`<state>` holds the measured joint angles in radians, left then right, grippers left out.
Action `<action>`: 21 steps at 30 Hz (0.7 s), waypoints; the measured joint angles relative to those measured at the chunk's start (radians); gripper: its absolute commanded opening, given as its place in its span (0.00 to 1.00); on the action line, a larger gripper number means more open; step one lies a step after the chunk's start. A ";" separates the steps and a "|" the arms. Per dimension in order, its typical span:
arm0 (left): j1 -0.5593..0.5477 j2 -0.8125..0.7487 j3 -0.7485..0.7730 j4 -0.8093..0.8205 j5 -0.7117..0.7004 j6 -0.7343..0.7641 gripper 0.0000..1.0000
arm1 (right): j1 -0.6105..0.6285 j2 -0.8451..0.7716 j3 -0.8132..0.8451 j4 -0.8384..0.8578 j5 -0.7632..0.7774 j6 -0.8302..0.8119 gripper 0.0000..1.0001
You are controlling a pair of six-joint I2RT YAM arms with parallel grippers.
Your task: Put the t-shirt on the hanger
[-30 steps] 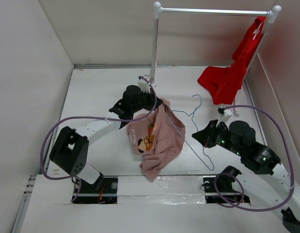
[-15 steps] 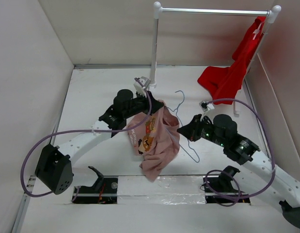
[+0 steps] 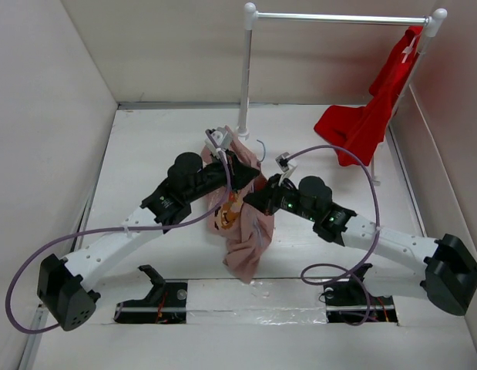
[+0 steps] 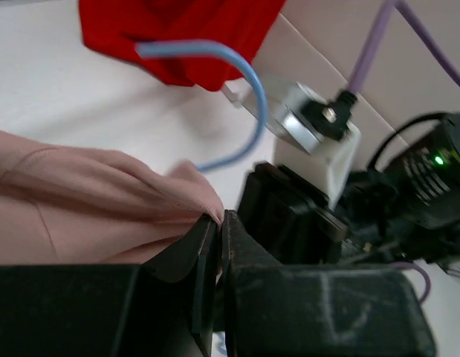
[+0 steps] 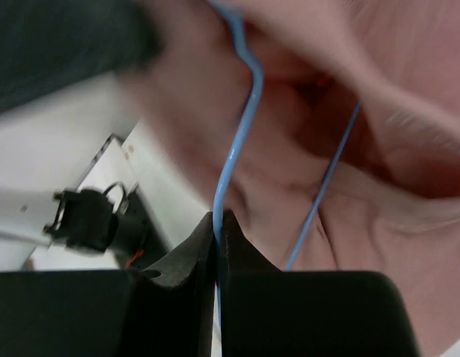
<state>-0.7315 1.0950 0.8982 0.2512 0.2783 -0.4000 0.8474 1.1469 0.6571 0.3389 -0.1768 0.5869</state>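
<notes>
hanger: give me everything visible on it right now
The hanger is thin pale-blue wire, apparently rigid. The right hand is shut on one strand; a second strand runs beside it, both lying against the pink t-shirt. Its curved hook pokes out, free, past the cloth's edge. The rest is hidden by cloth and arms.

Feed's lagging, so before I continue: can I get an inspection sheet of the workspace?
Surface: white table, no spills seen.
Job's things: t-shirt bunched and lifted between the arms; hanger wire lies against its folds, hook poking out on top.
Clutter: red garment draped from the right end of the rack.
Grippers: left pincer shut on t-shirt edge; right pincer shut on hanger wire.
Cables: purple cables loop off both arms, no snag seen.
Surroundings: pale walls on three sides.
</notes>
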 measured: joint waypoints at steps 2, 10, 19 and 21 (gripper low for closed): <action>-0.039 -0.024 0.000 -0.032 -0.007 0.000 0.00 | -0.003 0.025 0.000 0.067 0.021 -0.017 0.00; -0.064 -0.151 0.000 -0.110 -0.070 -0.009 0.00 | 0.027 -0.021 0.006 0.226 0.133 -0.124 0.00; -0.065 -0.195 0.000 -0.162 -0.187 -0.035 0.50 | 0.064 -0.089 -0.014 0.309 0.212 -0.178 0.00; -0.065 -0.202 0.000 -0.157 -0.206 -0.049 0.56 | 0.071 -0.090 -0.033 0.316 0.225 -0.181 0.00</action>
<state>-0.7967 0.8932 0.8986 0.0944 0.0727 -0.4488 0.9184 1.0573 0.6243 0.6552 0.0483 0.4057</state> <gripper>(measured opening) 0.525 0.054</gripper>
